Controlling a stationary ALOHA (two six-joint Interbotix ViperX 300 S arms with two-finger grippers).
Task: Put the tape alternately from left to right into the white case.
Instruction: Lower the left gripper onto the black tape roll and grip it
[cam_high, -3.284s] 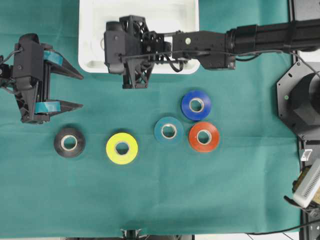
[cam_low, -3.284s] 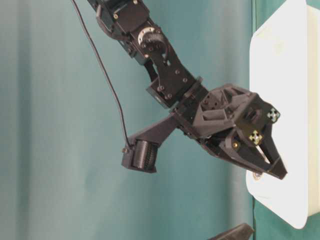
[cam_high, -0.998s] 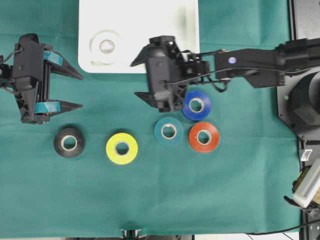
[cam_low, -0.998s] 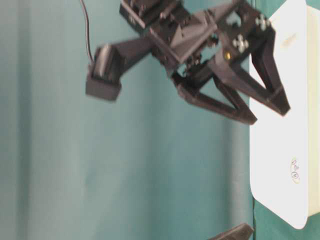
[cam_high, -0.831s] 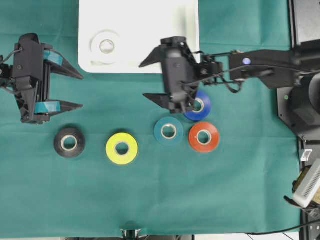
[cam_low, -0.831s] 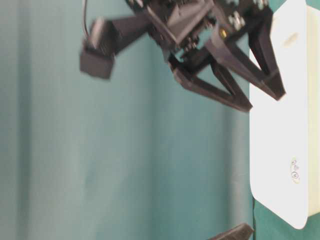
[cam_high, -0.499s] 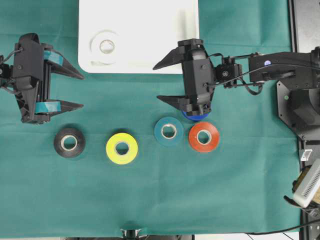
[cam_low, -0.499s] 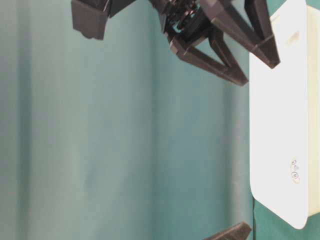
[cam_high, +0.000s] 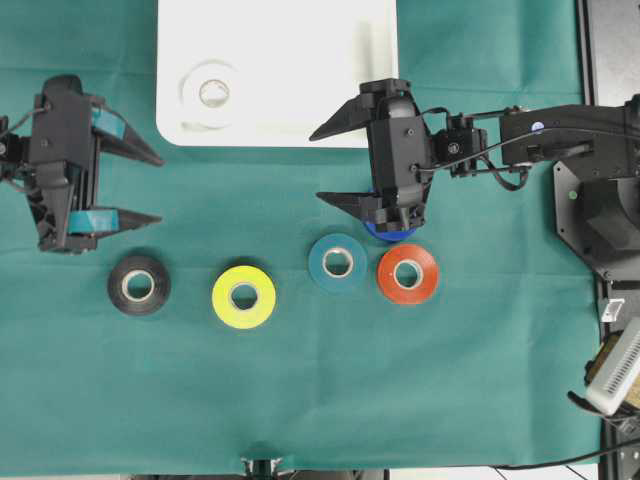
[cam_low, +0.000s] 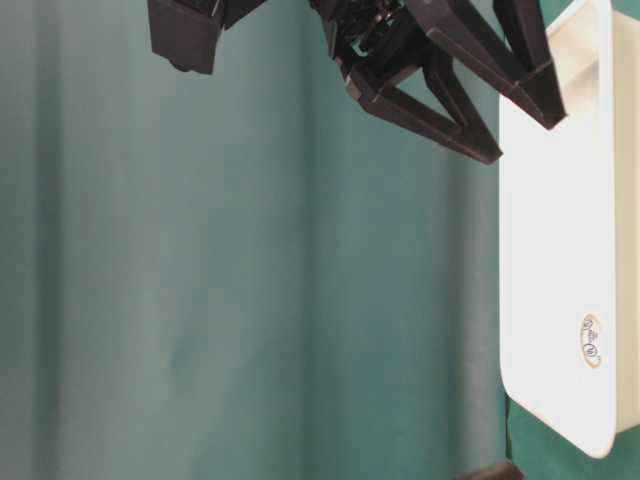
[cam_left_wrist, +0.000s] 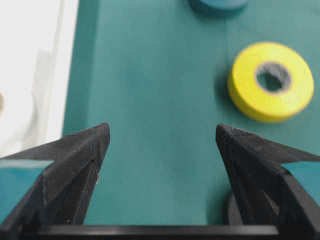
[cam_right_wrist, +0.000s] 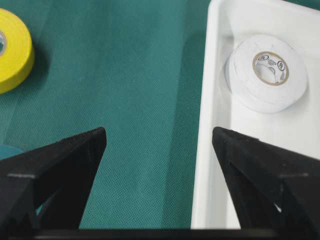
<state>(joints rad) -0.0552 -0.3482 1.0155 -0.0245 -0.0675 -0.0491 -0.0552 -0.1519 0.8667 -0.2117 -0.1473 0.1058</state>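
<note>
White case, plain; white roll inside w/ pale core; desk covered in teal-green cloth; rolls on cloth: black, yellow, teal, orange-red, blue mostly hidden; both tools black; left tool w/ teal tape patches on fingers.

This is a robotics lab, at a test bench made for two arms. A green cloth covers the whole work surface, and the same green stuff hangs as a backdrop in the table-level view. Two black robot arms reach in from the left and right sides; the right arm carries loose cables and stands on a black base. At the near right edge lies a pale device with a cable.
</note>
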